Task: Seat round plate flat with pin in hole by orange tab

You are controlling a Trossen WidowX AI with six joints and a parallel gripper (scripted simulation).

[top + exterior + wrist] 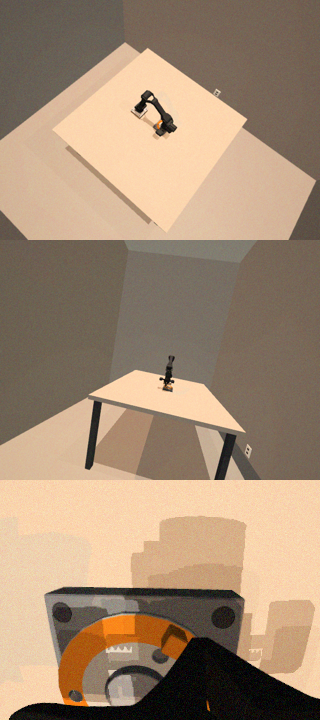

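The flat round orange plate (87, 660) lies on the square grey metal base (143, 607), which rests on the pale beige surface (108, 144) just beside the arm's mount. In the wrist view the black parallel-jaw gripper (194, 707) covers the plate's near right part, with its jaws pressed fully together and holding nothing, so it looks set to push the plate round rather than grip it. The darker orange tab (175, 638) shows just at the edge of the black fingers; whether they touch it cannot be told. The central post is mostly hidden behind the gripper, and the pin itself cannot be picked out.

The chief risk, as a judgement, is overshoot: a sideways shove on the tab could carry the hole next to it past the pin, leaving the plate riding up on it. Pressing down while turning could jam the plate against the pin or drag the whole base across the surface. A closed tip may also slip off the low tab and skate over the plate
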